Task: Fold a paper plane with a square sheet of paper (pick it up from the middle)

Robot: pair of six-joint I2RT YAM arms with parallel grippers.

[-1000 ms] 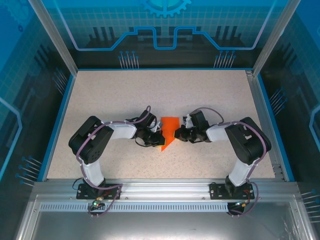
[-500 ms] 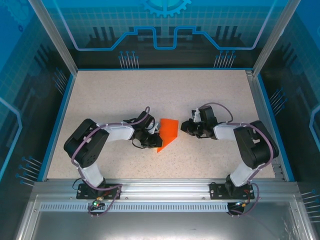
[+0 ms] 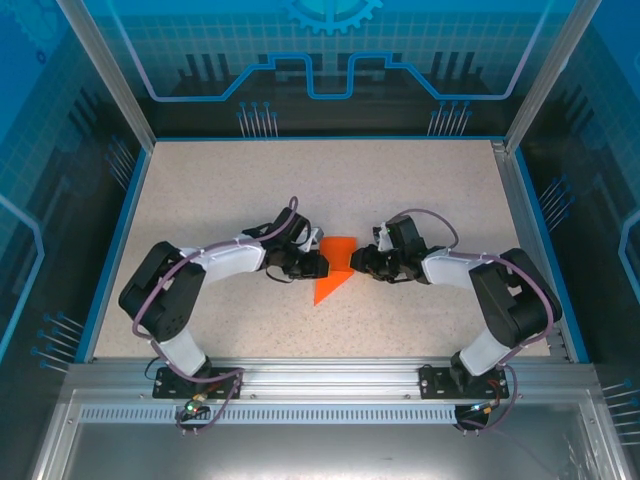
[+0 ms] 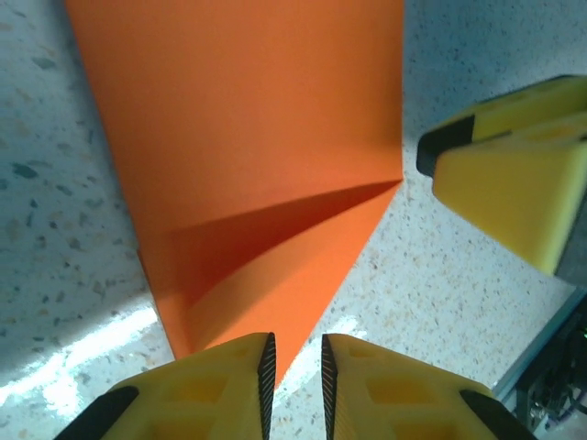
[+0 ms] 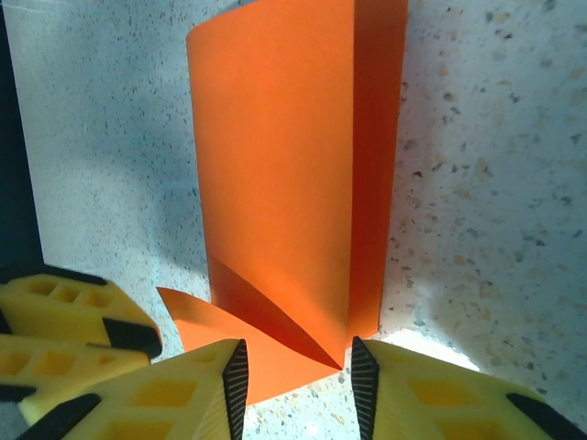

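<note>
While you were watching the last second, the right gripper (image 3: 362, 262) backed away from the paper and came back in. The left gripper (image 3: 318, 265) shifted a bit farther up the table. Now they sit on either side of the square sheet of paper (image 3: 335, 270), which has barely moved from mid-table.

Left wrist view: your yellow fingers (image 4: 211, 385) with ribbed black pads are just a slit apart, with the sheet's pointed corner right at that slit. Whether it's touching them I can't tell.

Right wrist view: those jaws are spread wider, and the paper's folded edge sits in front of the gap.

The sheet is matte bright orange. It's squared off at the far end and tapers to a point at the near left, with one flap lifted and casting a shadow. It lies on the speckled beige table (image 3: 400, 190).
</note>
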